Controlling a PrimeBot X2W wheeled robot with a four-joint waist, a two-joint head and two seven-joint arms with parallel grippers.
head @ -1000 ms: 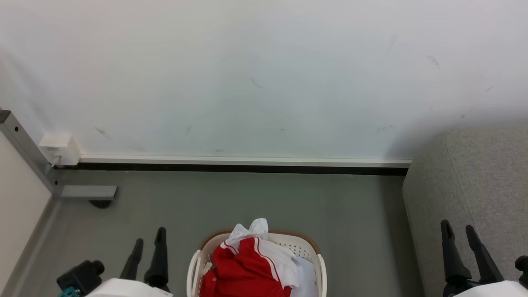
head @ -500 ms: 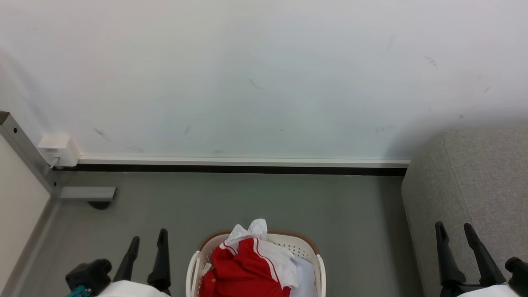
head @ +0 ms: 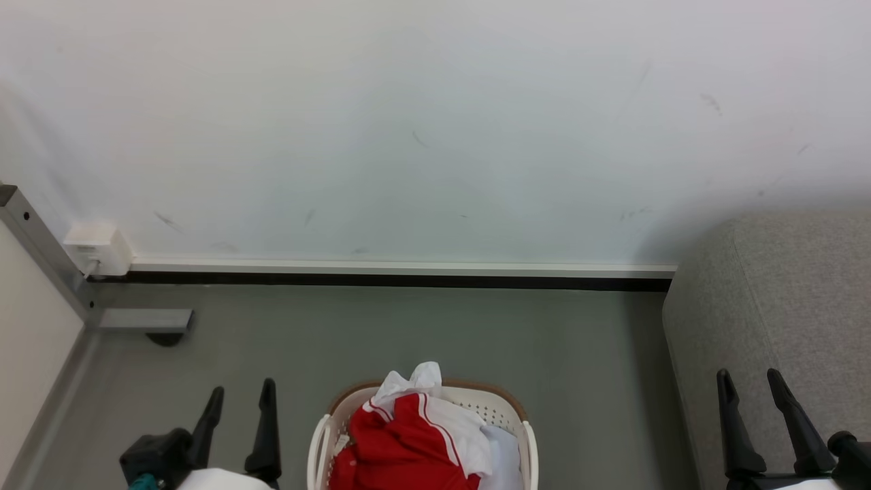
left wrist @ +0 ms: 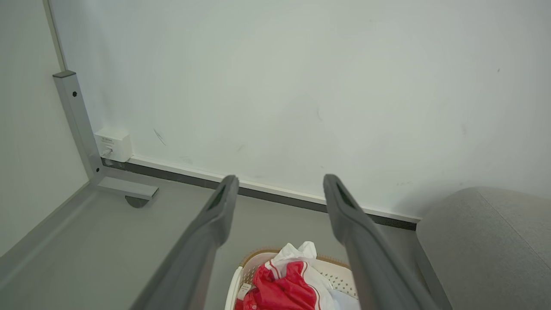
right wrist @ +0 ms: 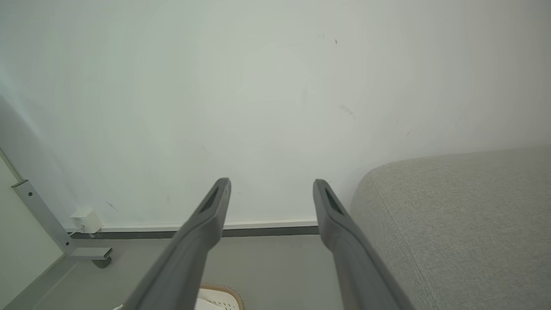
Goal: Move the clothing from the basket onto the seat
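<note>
Red crumpled clothing in perf. plastic basket

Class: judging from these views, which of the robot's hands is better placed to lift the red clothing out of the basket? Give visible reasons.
Left, probably. The open left hand hangs just beside the basket, close to the clothing. The open right hand is farther off, by the seat.

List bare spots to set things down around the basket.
Bare floor from the basket up to the baseboard, and between basket and seat. The seat's visible surface is bare too. Crowded: the basket, heaped with clothing.
</note>
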